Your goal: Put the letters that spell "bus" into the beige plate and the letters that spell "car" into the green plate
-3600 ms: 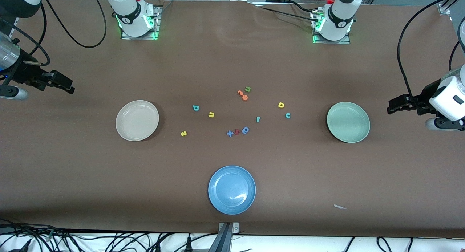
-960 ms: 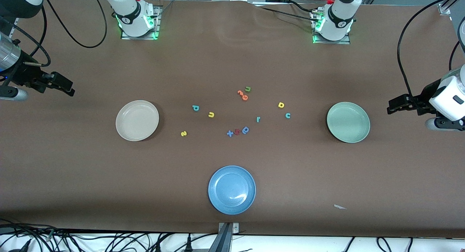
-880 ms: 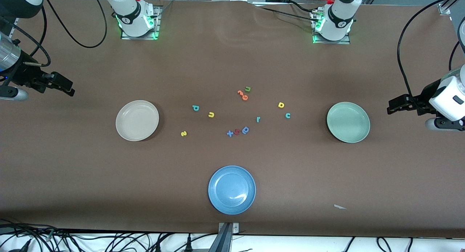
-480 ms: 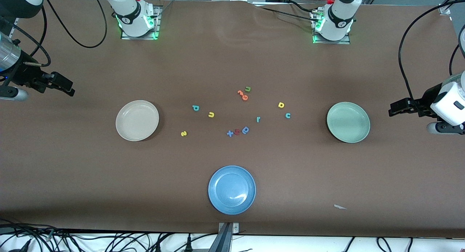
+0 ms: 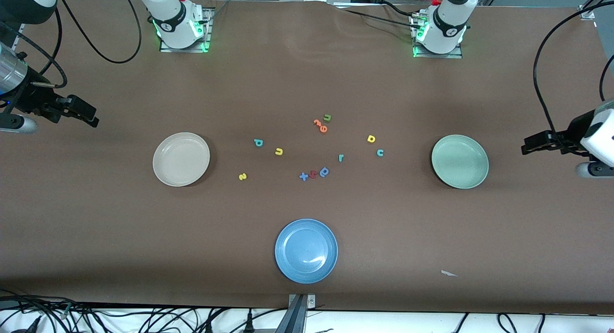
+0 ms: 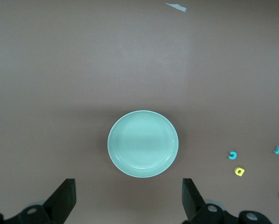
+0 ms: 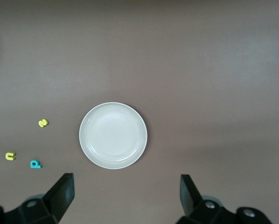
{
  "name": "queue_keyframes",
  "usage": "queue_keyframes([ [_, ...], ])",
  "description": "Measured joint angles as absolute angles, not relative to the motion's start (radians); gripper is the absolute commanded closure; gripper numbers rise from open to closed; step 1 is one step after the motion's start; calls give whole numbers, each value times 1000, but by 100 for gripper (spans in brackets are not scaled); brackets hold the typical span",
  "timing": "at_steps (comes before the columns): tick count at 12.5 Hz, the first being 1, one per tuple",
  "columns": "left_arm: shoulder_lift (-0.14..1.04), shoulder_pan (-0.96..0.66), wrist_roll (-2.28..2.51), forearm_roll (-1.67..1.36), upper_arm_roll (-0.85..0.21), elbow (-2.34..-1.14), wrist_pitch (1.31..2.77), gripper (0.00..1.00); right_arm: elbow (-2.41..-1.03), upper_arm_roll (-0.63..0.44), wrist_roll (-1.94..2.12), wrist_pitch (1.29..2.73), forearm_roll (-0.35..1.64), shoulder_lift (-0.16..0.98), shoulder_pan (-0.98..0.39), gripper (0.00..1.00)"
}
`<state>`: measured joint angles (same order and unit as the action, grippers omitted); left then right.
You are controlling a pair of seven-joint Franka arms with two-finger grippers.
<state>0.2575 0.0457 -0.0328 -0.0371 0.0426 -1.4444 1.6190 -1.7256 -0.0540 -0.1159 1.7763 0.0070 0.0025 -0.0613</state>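
- On the table (image 5: 307, 74), the beige plate (image 5: 181, 159) lies toward the right arm's end and the green plate (image 5: 459, 161) toward the left arm's end; neither holds a letter.
- Between the plates the small letters lie scattered. The teal b (image 5: 258, 142), the yellow u (image 5: 278, 151) and the yellow s (image 5: 242, 176) sit on the beige plate's side, the s nearest the front camera of the three.
- The yellow a (image 5: 371, 138), the teal c (image 5: 380, 152) and the teal r (image 5: 341, 157) sit on the green plate's side, the c just beside the a.
- A green u (image 5: 327, 117) lies close to two orange letters (image 5: 320, 125); a blue x (image 5: 303, 176), a red letter (image 5: 312, 174) and a darker blue letter (image 5: 324, 171) lie in a row.
- A blue plate (image 5: 306, 250) lies nearer the front camera than all the letters.
- The left claw (image 5: 530, 146) hangs in the air past the green plate at its end of the table, fingers (image 6: 62, 199) spread wide, gripping nothing.
- The right claw (image 5: 88, 116) hangs past the beige plate at its own end, fingers (image 7: 61, 192) likewise wide apart and empty.
- A white scrap (image 5: 449, 273) lies near the table's front edge.
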Motion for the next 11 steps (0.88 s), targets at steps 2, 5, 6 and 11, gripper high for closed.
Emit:
queue_keyframes([
  [2, 258, 56, -38, -37, 44, -1444, 1619, 1, -1726, -54, -116, 1776, 7, 2, -61, 0],
  [5, 258, 55, -43, -33, 43, -1445, 1634, 2, -1726, -54, -116, 1776, 7, 2, -61, 0],
  [6, 260, 55, -55, -22, 44, -1446, 1652, 1, -1726, -54, -116, 1776, 7, 3, -61, 0],
  [11, 262, 54, -99, -26, 41, -1446, 1667, 0, -1726, -54, -116, 1776, 7, 3, -61, 0],
])
